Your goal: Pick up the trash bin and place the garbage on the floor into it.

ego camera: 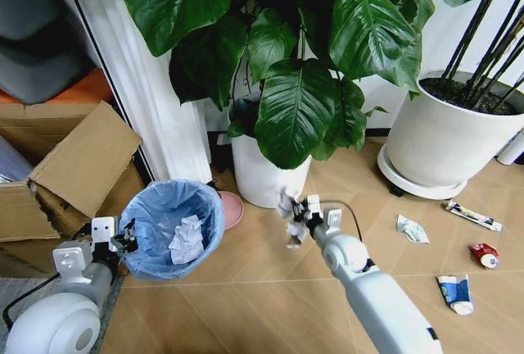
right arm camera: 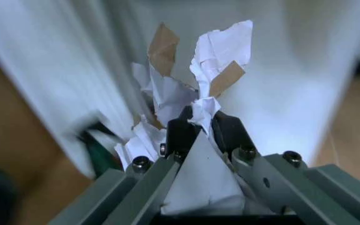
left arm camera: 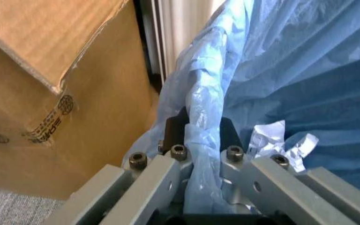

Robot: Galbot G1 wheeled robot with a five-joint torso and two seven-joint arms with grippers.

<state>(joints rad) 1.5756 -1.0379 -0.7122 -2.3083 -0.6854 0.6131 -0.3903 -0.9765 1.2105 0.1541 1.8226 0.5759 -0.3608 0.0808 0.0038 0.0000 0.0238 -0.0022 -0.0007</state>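
Note:
The trash bin [ego camera: 168, 227], lined with a crinkled light-blue bag, hangs at the lower left with a crumpled white paper wad [ego camera: 187, 241] inside. My left gripper [ego camera: 124, 243] is shut on its rim; the left wrist view shows the bag-covered rim [left arm camera: 202, 140] pinched between the pads. My right gripper [ego camera: 293, 216] is in mid-air right of the bin, shut on a crumpled white paper wad [right arm camera: 202, 98] with tan tape scraps. More garbage lies on the floor [ego camera: 246, 305] at right: a white wrapper [ego camera: 411, 229], a thin tube [ego camera: 472, 215], a red-white crushed piece [ego camera: 484, 254], a blue-and-white wrapper [ego camera: 455, 292].
A white plant pot [ego camera: 260, 175] with big green leaves stands just behind the bin and gripper. A larger white pot [ego camera: 446, 137] sits at the right. An open cardboard box [ego camera: 70, 170] is at the left, beside a white door frame [ego camera: 155, 100].

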